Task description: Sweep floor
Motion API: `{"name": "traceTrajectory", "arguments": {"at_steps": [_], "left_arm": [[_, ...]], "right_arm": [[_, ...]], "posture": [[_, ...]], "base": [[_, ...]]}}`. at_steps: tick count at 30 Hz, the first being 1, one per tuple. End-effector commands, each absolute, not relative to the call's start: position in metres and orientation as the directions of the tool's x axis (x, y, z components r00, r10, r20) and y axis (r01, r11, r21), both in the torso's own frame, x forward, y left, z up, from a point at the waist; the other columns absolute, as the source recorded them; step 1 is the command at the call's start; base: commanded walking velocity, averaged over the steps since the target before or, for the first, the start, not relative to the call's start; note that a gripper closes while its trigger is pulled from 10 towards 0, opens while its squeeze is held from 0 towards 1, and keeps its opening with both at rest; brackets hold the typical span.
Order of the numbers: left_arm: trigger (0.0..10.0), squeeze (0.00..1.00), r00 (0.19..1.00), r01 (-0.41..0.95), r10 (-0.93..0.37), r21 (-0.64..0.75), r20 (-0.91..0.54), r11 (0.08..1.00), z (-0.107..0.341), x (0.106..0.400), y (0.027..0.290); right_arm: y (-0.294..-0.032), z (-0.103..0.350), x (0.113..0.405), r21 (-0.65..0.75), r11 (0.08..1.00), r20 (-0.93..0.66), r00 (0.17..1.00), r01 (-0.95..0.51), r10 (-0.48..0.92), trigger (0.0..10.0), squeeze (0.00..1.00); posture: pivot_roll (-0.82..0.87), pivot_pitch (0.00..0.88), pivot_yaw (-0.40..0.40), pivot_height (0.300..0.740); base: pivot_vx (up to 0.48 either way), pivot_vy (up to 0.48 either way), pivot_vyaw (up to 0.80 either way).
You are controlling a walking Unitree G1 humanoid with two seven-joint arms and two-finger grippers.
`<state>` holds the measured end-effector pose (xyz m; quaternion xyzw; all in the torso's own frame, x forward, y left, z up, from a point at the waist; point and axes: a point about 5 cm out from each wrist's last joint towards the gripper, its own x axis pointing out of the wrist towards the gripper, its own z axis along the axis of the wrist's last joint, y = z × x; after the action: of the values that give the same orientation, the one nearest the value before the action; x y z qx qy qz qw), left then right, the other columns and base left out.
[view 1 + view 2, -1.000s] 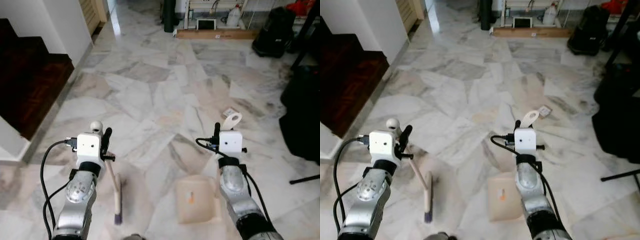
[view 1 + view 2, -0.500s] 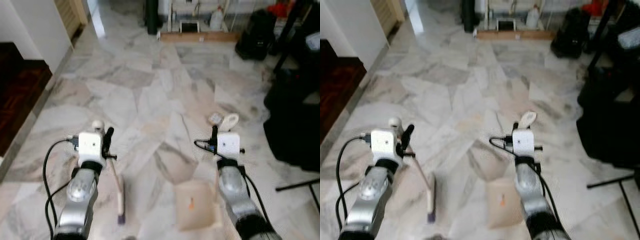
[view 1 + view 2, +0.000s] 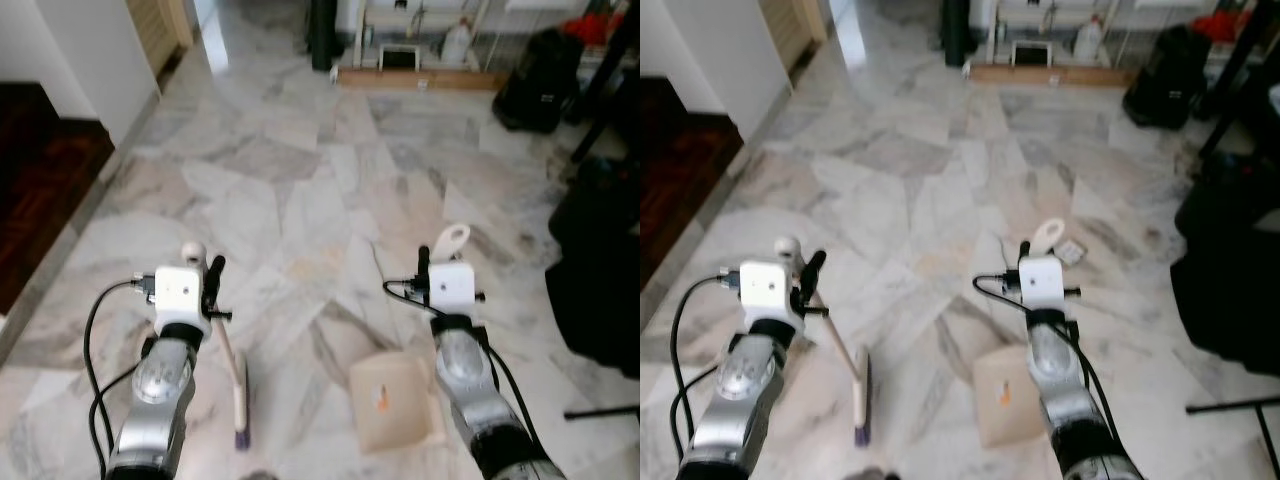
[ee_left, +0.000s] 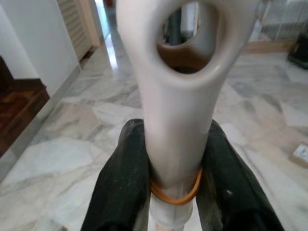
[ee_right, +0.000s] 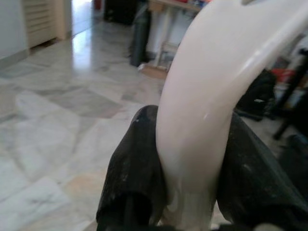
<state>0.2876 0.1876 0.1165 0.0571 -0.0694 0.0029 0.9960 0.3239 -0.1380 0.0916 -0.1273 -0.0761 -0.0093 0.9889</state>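
Close up, left gripper (image 4: 175, 192) clamped on the broom (image 3: 238, 385) handle, orange band between the black fingers (image 4: 120, 187); from the head, brush head low on the marble floor (image 3: 300, 180). Right gripper (image 5: 190, 183) pinching the dustpan (image 3: 395, 400) handle. Both forearms forward, as before; small card (image 3: 1070, 251) nearer now.

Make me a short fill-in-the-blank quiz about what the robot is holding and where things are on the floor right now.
1. The left gripper is shut on the handle of the ____.
2. The right gripper is shut on the handle of the ____.
3. The small piece of litter lies on the ____ floor, ahead of the right gripper.
4. The broom has its head resting on the floor to the ____ of the dustpan.

Missing words: broom; dustpan; marble; left
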Motion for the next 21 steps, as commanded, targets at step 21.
{"name": "traceTrajectory", "arguments": {"at_steps": [21], "left_arm": [[10.0, 0.00, 0.981, -0.010, -0.017, 0.137, 0.192, 0.991, 0.1285, 0.2897, 0.1842]], "right_arm": [[-0.1406, 0.1005, 0.3270, -0.215, 0.975, 0.190, 0.982, 0.056, -0.015, 10.0, 0.00]], "posture": [[0.12, 0.168, 0.008, 0.740]], "base": [[0.366, 0.000, 0.00]]}}
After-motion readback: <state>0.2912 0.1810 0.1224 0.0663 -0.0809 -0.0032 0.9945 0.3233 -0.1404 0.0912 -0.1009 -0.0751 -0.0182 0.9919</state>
